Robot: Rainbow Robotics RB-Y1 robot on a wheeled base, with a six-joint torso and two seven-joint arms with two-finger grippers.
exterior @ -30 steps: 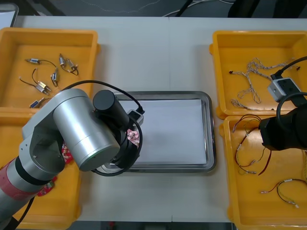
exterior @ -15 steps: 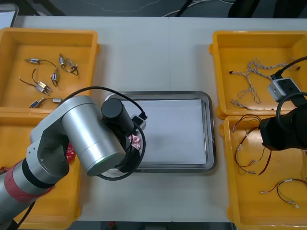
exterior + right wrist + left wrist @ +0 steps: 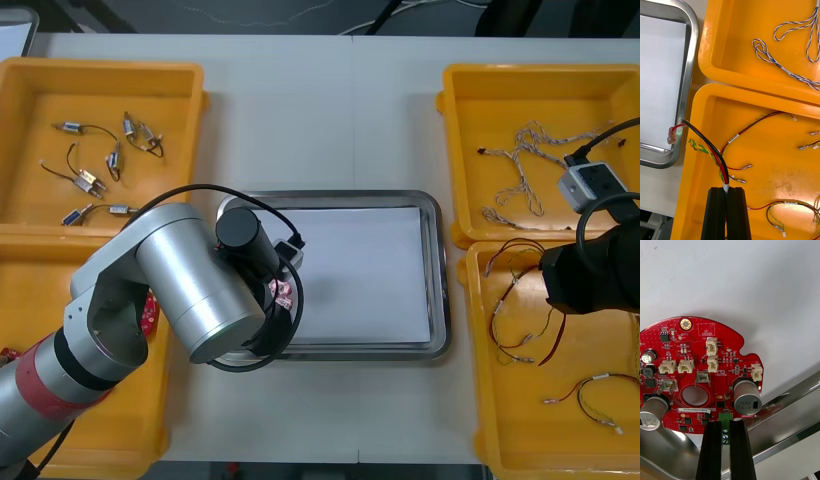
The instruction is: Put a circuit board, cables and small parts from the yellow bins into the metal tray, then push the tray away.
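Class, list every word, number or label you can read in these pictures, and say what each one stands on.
"QC STICKER": white print on the board, which the left hand holds at the tray.
"330": on the board's capacitor; the rest unclear.
White strip label on the board: a long code, too small to read.
Raised letters on a bin rim, tags on cables by the right hand: too blurred.

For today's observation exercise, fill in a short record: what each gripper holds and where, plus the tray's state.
Left gripper: fingers shut on the red circuit board, over the metal tray's left end
Right gripper: fingers shut on a black and red cable, above the near right yellow bin
Cable end: reaches over the tray's rim
Tray inside: white
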